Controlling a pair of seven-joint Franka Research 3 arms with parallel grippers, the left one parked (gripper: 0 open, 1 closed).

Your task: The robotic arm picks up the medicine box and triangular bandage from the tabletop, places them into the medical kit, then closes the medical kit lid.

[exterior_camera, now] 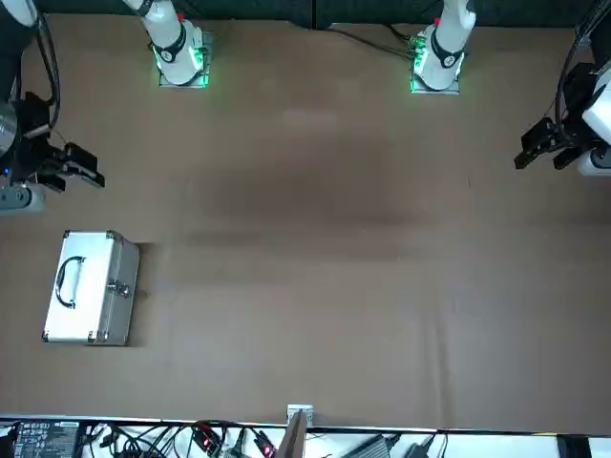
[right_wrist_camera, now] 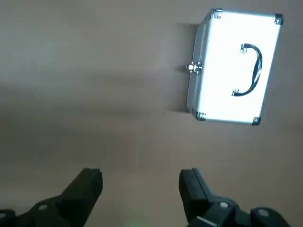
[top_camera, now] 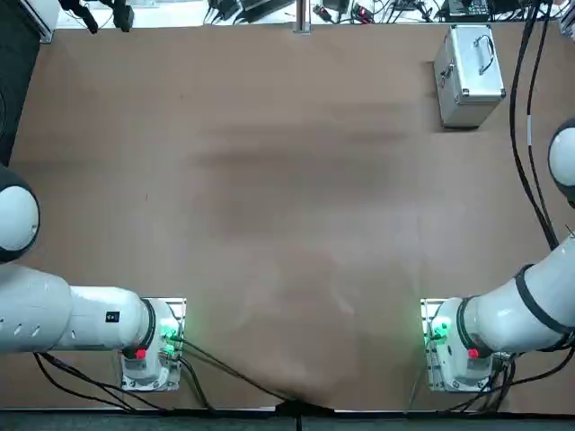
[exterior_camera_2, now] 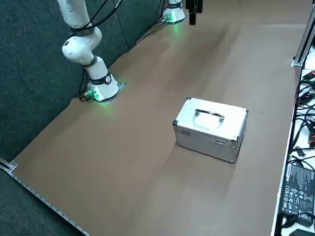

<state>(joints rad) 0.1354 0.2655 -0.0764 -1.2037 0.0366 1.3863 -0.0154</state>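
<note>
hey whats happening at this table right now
Nothing is being handled at this moment. The medical kit sits shut on the brown table, its lid down with the handle on top. No medicine box or bandage packet shows on the tabletop. The right gripper hangs open and empty above bare table, off to one side of the kit.

Light: even, from overhead.
Shadows: soft bands across the table (top_camera: 269,224).
Glare: medical kit lid (right_wrist_camera: 236,66) blown out white in wrist view.
</note>
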